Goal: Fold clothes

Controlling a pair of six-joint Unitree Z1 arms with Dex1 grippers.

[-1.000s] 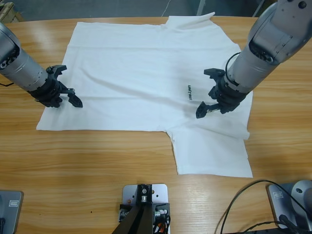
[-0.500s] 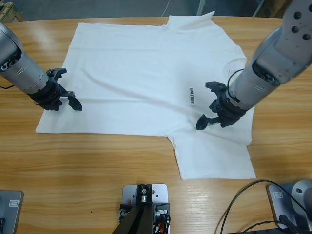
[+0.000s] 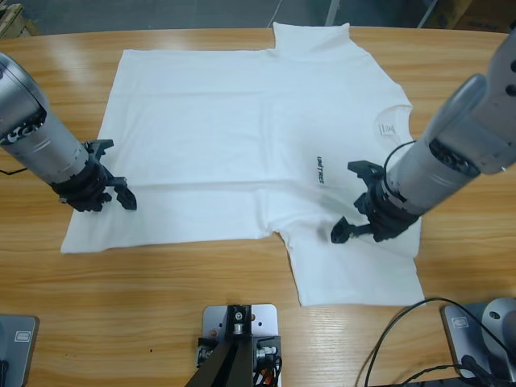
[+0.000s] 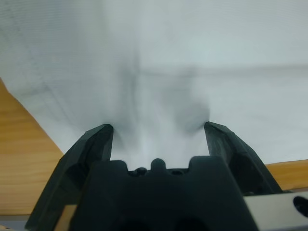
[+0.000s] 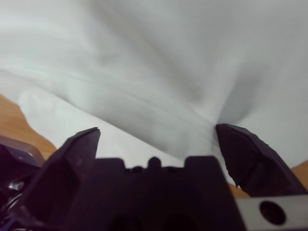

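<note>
- White T-shirt (image 3: 242,137) is lying spread flat on the table (image 3: 161,282), collar toward the right, one sleeve pointing at the near edge.
- Left gripper (image 3: 113,173) is sitting at the shirt's hem end, jaws released, tips pressing on cloth.
- Right gripper (image 3: 355,201) is working near the collar, jaws spread wide over fabric.

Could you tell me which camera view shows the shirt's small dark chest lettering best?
The high view: the lettering shows on the white T-shirt, laid out whole. The two wrist views show only plain white cloth beyond their jaws, no lettering.
</note>
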